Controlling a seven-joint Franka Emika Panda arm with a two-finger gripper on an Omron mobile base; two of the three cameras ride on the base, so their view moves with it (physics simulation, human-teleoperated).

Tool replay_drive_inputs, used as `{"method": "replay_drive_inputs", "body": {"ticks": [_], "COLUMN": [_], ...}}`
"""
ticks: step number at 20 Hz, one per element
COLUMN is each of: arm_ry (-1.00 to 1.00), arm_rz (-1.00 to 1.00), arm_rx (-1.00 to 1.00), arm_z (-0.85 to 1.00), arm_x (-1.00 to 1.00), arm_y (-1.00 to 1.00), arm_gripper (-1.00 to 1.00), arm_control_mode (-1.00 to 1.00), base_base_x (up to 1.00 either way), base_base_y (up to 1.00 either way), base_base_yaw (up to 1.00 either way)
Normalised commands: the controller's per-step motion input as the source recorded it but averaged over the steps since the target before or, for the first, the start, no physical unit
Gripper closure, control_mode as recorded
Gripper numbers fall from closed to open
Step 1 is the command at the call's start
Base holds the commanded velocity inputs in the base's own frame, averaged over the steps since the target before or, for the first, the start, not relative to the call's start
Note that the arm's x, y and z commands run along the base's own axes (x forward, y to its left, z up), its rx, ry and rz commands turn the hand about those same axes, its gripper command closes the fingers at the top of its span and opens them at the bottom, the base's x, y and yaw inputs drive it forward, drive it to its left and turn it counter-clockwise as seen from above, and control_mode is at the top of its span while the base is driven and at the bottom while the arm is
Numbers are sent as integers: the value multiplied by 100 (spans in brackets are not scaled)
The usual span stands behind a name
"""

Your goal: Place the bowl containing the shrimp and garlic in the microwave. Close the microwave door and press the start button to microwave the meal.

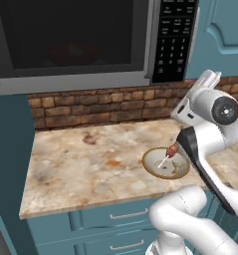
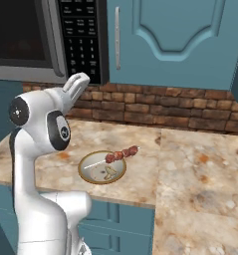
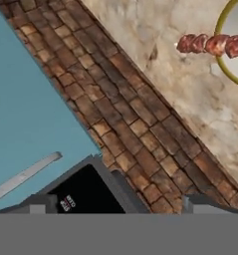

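Marble counter (image 1: 90,159) with skewer plate (image 1: 166,163)

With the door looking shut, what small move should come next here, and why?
Probably bring the hand up and square to the keypad panel to press start. The microwave door looks closed, with a faint reddish shape, likely the bowl, behind its dark window. The hand view looks along the brick wall with the panel's lower corner at its bottom, so the open gripper seems not yet aimed at a button.
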Motion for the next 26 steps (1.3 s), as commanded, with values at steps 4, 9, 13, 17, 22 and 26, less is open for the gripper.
{"method": "replay_drive_inputs", "body": {"ticks": [4,9,13,17,22,26], "arm_ry": [-1,0,-3,0,0,0], "arm_rz": [17,-1,-19,-23,-9,0], "arm_rx": [0,1,29,50,63,78], "arm_z": [77,59,19,16,2,-5], "arm_x": [0,-4,-7,-1,-11,-7], "arm_y": [2,4,0,0,0,0], "arm_gripper": [-100,-100,-100,-100,-100,-100], "arm_control_mode": [-100,-100,-100,-100,-100,-100], "base_base_x": [0,0,0,0,0,0], "base_base_y": [0,0,0,0,0,0], "base_base_yaw": [0,0,0,0,0,0]}}
